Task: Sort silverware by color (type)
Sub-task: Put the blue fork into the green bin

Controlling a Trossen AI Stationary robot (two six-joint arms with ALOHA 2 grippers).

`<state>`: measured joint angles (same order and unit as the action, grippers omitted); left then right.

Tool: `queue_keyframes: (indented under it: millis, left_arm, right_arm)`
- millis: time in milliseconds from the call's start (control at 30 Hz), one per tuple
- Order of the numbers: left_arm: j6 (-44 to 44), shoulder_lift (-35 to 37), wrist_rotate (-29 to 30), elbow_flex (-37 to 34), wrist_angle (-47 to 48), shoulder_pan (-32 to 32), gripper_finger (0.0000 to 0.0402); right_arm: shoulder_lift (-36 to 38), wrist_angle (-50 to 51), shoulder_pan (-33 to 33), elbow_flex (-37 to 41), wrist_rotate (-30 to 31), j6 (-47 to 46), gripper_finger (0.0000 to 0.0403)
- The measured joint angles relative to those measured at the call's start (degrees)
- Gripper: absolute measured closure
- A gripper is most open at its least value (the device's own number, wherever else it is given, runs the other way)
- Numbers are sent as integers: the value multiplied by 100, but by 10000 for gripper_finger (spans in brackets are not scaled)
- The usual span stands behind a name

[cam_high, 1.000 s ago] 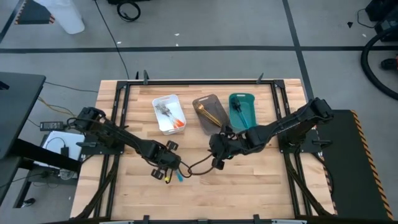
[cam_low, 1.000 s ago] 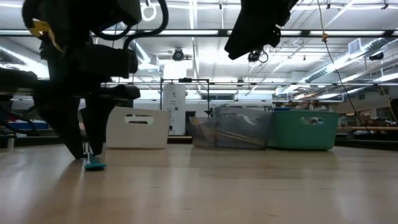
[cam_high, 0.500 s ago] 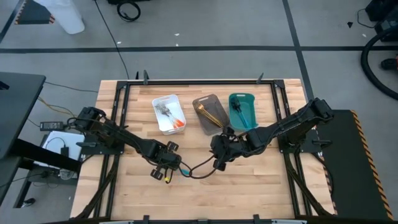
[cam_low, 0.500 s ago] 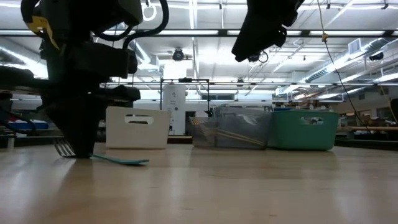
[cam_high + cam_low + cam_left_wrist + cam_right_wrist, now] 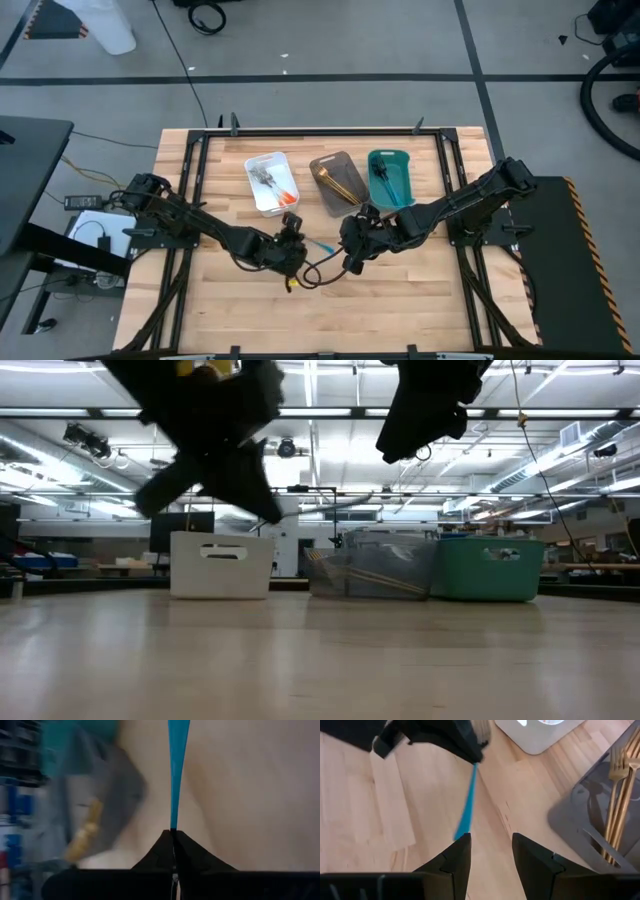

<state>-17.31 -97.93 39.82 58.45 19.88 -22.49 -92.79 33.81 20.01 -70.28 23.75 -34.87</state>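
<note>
My left gripper point(image 5: 296, 236) hangs above the table's middle, shut on a blue-handled piece of silverware point(image 5: 322, 243) whose handle point(image 5: 175, 775) sticks out past the fingertips toward my right gripper point(image 5: 352, 246). The right gripper point(image 5: 491, 847) stands open just beyond the handle's free end point(image 5: 465, 820), touching nothing. Other silverware lies in three bins at the far side: orange-handled in the white bin point(image 5: 270, 183), gold in the grey bin point(image 5: 337, 183), blue-handled in the teal bin point(image 5: 390, 178). The low view shows the left gripper point(image 5: 215, 440) only as a blur. My left gripper pinches the piece between its two fingers, at the inner end of the blue handle point(image 5: 173, 822). The piece runs along the fingers, its handle pointing out ahead of their tips; its head end sticks out on the other side of the fingers. It is lifted clear of the table, roughly level.
The three bins stand in a row in the low view: white point(image 5: 221, 565), grey point(image 5: 372, 570), teal point(image 5: 488, 568). A dark cable point(image 5: 318, 275) loops on the wood between the arms. Bare wood lies on the near half of the table.
My left gripper has shut on the blue-handled piece that lay on the table. It then rose and swung toward the far right, turning about, so the piece is lifted clear with its handle pointing at the right gripper.
</note>
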Motion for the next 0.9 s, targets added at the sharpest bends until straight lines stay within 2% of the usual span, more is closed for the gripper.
queue_keyframes:
  millis: [200, 433, 633, 900]
  left_arm:
    - [-1305, 4, 620, 16, -1011, 58, 391]
    - [-2755, 7, 906, 16, -1904, 159, 392]
    - [-3262, 9, 992, 16, -2024, 305, 392]
    - [-3715, 11, 1463, 18, -2535, 371, 391]
  right_arm:
    - [0, -212, -150, 0, -208, -4, 249]
    - [0, -246, -396, 0, -537, -2, 249]
    - [0, -246, -475, 0, -592, 9, 249]
    - [0, -243, -531, 0, -713, 45, 250]
